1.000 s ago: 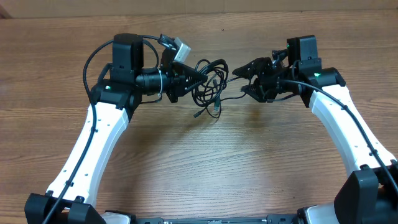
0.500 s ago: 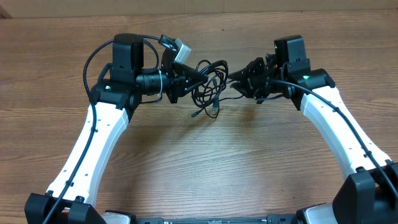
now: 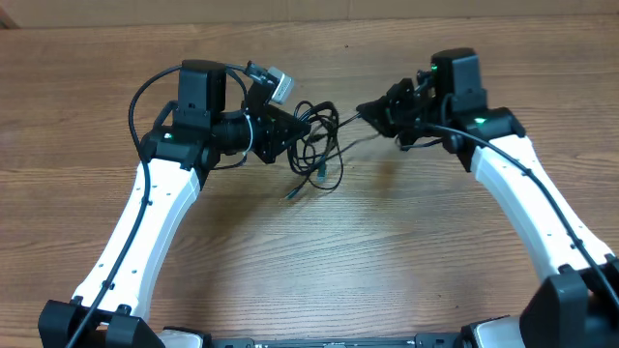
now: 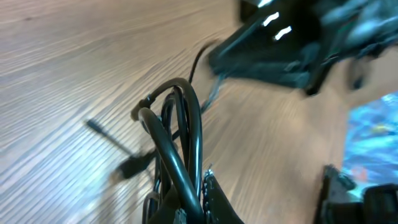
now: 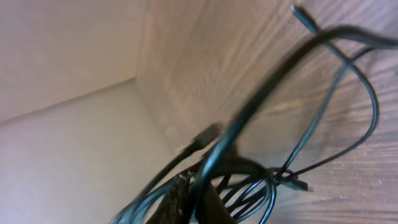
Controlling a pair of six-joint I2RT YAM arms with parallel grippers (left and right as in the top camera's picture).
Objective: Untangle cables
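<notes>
Pulling apart from here could cinch the knot instead of loosening it. Both jaws are clamped tight on the cables [image 3: 317, 145]: left jaws on several loops at once, right jaws on what looks like one strand. The bundle hangs between the arms over the table [image 3: 406, 261], plug ends [image 3: 333, 176] dangling. That thin strand could also slip from the right jaws.

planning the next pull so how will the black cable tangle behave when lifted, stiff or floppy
Probably floppy: the cables sag in loose loops between the left gripper and right gripper, ends dangling toward the table. Likely light, since the strands look thin. The crossed loops may snag rather than slide apart.
</notes>
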